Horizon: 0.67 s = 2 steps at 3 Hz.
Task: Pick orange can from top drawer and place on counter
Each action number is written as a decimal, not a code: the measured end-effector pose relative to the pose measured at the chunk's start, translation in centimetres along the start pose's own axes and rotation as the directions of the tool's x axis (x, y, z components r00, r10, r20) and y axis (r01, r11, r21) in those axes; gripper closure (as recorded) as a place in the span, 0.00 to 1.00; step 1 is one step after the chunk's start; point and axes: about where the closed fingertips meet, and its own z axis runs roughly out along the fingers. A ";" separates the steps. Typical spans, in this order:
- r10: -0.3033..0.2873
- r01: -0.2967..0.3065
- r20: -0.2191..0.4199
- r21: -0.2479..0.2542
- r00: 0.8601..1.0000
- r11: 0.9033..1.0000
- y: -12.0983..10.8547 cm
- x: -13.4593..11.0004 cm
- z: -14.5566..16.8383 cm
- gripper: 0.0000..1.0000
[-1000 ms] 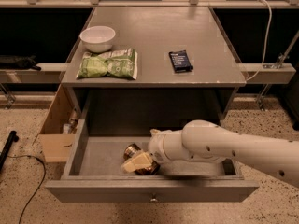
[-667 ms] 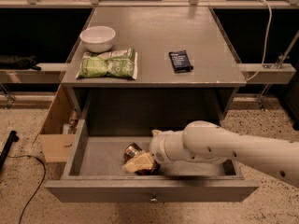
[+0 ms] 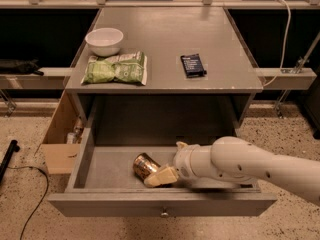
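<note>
The orange can [image 3: 144, 164], shiny copper and gold, lies on its side on the floor of the open top drawer [image 3: 160, 203], left of its middle. My gripper [image 3: 164, 165] is down inside the drawer, right beside the can on its right. It is open. The front cream finger [image 3: 161, 176] rests against the can's lower right side and the other finger [image 3: 180, 145] shows behind it. The white arm reaches in from the right. The counter [image 3: 165, 39] is the grey cabinet top above the drawer.
On the counter stand a white bowl [image 3: 104, 40], a green snack bag [image 3: 116, 68] and a dark blue flat packet [image 3: 193, 65]. A cardboard box [image 3: 62, 139] stands left of the drawer. A white cable [image 3: 286, 29] hangs at the right.
My gripper has moved a little to the right. The gripper stays beside the can in the drawer.
</note>
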 end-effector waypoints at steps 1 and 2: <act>0.002 -0.002 0.001 0.007 1.000 1.000 -0.2 0.3 -0.3 0.00; 0.002 -0.002 0.001 0.007 1.000 1.000 -0.2 0.3 -0.3 0.18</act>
